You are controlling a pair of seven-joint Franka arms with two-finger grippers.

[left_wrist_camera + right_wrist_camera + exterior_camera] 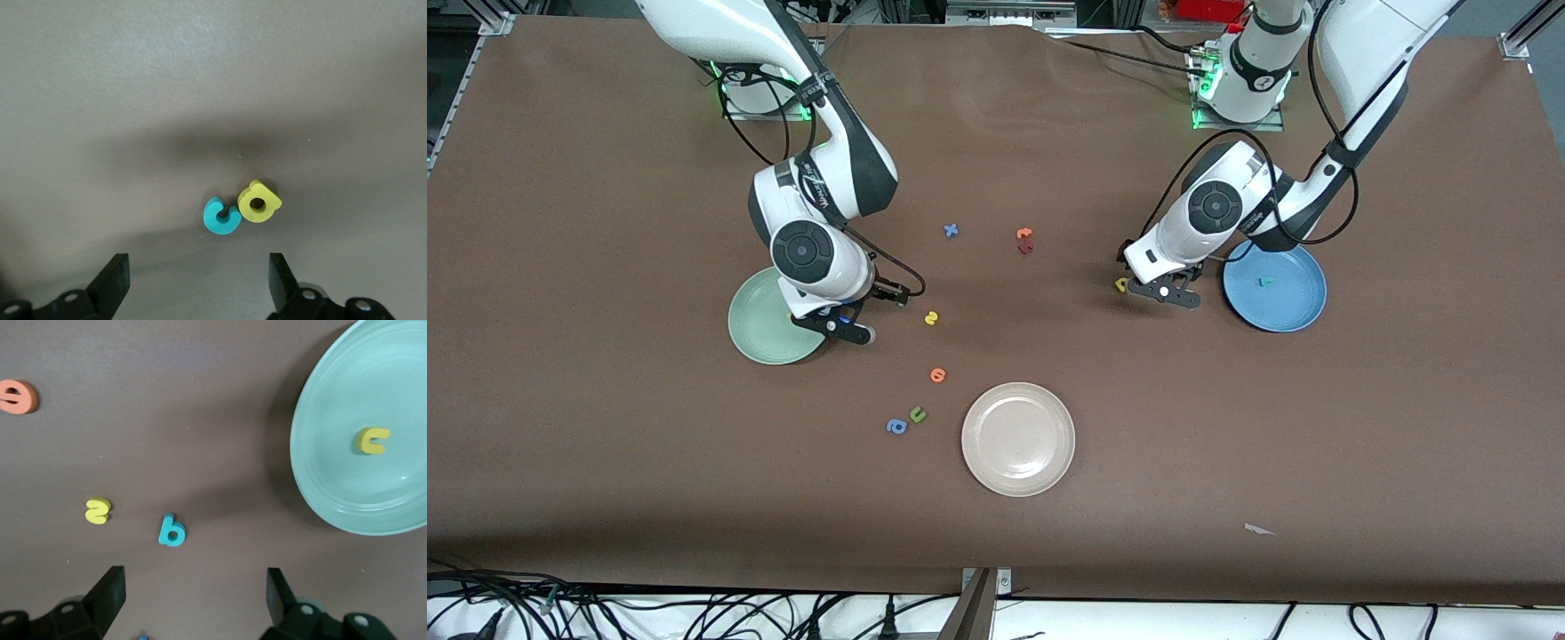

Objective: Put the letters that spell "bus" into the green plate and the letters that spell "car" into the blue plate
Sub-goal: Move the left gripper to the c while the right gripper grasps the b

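Observation:
My left gripper hangs open over the table beside the blue plate, nothing between its fingers. Just ahead of it in the left wrist view lie a teal "c" and a yellow "a", touching each other. A small teal "r" lies in the blue plate. My right gripper is open and empty at the green plate's edge. The right wrist view shows a teal "b" and a yellow "s" on the table. A yellow "u" lies in the green plate.
A cream plate sits nearest the front camera. Near it lie an orange letter, a green "u" and a blue "a". Mid-table, closer to the bases, are a blue letter and orange and dark red letters.

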